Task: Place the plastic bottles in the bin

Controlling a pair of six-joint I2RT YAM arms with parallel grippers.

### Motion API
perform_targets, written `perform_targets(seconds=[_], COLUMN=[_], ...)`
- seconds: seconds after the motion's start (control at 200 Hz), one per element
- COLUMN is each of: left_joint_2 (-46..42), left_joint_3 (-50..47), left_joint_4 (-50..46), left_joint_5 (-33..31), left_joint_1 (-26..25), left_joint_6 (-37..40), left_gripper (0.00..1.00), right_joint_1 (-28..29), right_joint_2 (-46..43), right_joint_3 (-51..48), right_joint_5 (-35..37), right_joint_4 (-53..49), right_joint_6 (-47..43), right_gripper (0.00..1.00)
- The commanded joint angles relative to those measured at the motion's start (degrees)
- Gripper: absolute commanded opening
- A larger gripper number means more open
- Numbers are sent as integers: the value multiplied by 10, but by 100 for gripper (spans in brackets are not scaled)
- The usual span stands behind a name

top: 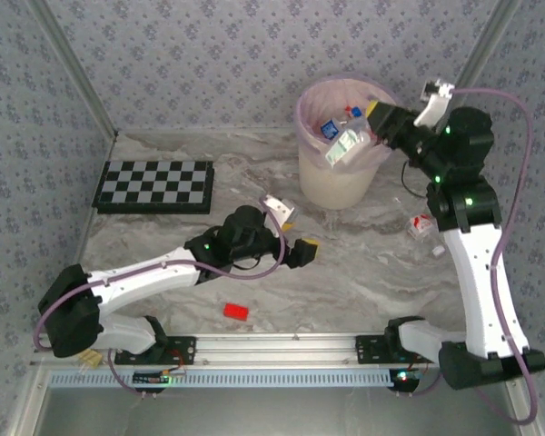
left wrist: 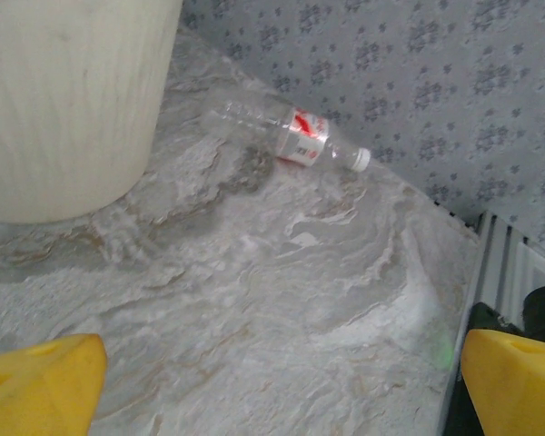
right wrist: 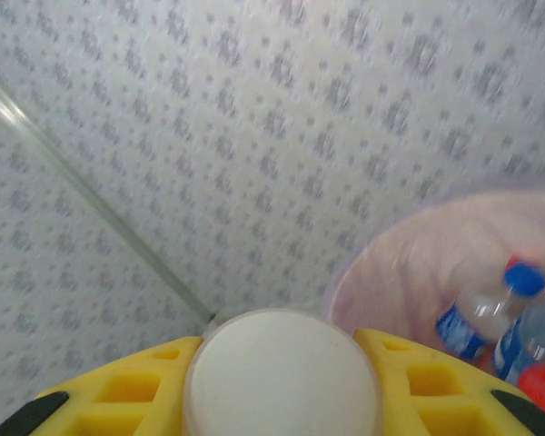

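**Right pincer clamped on a bottle over the bin, left pincer spread and empty**

The bin (top: 338, 186), lined with a pink bag (top: 309, 95), stands just below and ahead of the right pincer (top: 374, 120). That pincer is clamped on a clear bottle (right wrist: 282, 368). From above, the bottle hangs tilted over the bin's mouth, towards the near side of the rim.

The step in hand looks to be the drop. I judge it goes best if the bottle is brought fully inside the rim before the jaws part. That way it cannot snag the liner or tip off the edge onto the table. A low release should also spare a bounce off the bottles lying inside.

The left pincer (left wrist: 277, 400) is spread wide, holds nothing and sits well above the marble table (left wrist: 254, 300). Ahead of it, just right of the bin's foot, a red-labelled bottle (left wrist: 295, 136) lies on its side, well apart from the fingers.

Inside the bin, right of the held bottle, lie several bottles, among them a blue-capped one (right wrist: 490, 313). I cannot tell how many there are. A small red block (top: 236, 311) lies behind the left pincer.
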Motion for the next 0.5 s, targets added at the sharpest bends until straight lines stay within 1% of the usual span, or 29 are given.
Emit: perform_targets(seconds=[0.0,0.1,0.295,0.375,0.495], left_joint_2=[-14,-25,-46,-54,-72], left_joint_3=[-21,-36,-70,-73,-82], left_joint_4=[-28,-42,-41,-51,-62], left_joint_5=[-34,-52,-71,-76,-85], left_joint_1=[6,8,17,20,21], left_joint_6=[-11,-29,-66,-76,-82], left_gripper=[100,100,100,100,100], right_joint_1=[-5,-5,14,20,28], right_joint_2=[80,152,266,306,364], right_joint_3=[46,98,176,204,252], right_joint_5=[121,152,217,240,253], right_joint_4=[51,90,124,124,110], right_joint_6=[-43,-52,-55,-54,-50], right_gripper=[0,0,0,0,0])
